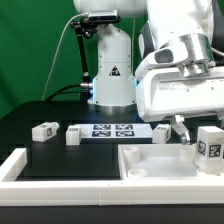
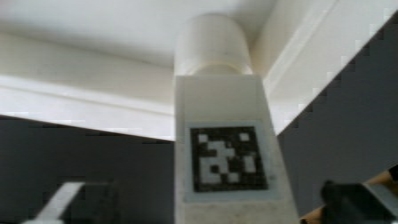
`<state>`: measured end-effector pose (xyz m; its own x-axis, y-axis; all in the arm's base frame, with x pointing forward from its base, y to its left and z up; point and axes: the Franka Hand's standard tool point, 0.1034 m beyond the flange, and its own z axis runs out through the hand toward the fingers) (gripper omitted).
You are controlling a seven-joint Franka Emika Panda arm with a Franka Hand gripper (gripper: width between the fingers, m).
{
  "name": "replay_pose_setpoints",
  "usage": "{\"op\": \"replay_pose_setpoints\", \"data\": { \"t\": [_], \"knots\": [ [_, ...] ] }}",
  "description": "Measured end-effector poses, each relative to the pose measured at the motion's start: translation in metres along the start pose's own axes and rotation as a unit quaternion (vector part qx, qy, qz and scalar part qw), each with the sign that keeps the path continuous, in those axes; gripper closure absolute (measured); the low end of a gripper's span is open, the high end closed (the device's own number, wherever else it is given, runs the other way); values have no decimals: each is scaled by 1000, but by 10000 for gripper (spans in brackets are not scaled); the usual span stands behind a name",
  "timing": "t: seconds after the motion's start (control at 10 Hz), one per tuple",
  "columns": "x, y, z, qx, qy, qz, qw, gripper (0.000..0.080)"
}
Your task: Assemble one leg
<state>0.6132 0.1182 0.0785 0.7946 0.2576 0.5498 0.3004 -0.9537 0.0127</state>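
One leg [image 1: 208, 146], a white block with a black-and-white tag, stands upright over the right end of the large flat white piece [image 1: 150, 160]. In the wrist view this leg [image 2: 224, 140] fills the middle, its round peg end pointing at the white piece [image 2: 107, 80]. My gripper [image 1: 203, 135] straddles it, and in the wrist view the gripper [image 2: 210, 208] is open with a gap on each side of the leg. Three more legs lie on the dark table: two at the exterior view's left [image 1: 44, 130] [image 1: 73, 133] and one behind the gripper [image 1: 163, 131].
The marker board [image 1: 112, 129] lies on the table between the loose legs. A white raised border [image 1: 15, 165] runs along the front left. The robot's base [image 1: 110, 70] stands at the back with a cable beside it.
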Motion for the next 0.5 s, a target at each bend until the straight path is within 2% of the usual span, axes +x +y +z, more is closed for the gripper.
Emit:
{"op": "replay_pose_setpoints", "data": {
  "t": [0.1,0.2,0.5],
  "knots": [
    [0,0,0,0,0,0,1000,195],
    [0,0,0,0,0,0,1000,158],
    [0,0,0,0,0,0,1000,150]
  ]
}}
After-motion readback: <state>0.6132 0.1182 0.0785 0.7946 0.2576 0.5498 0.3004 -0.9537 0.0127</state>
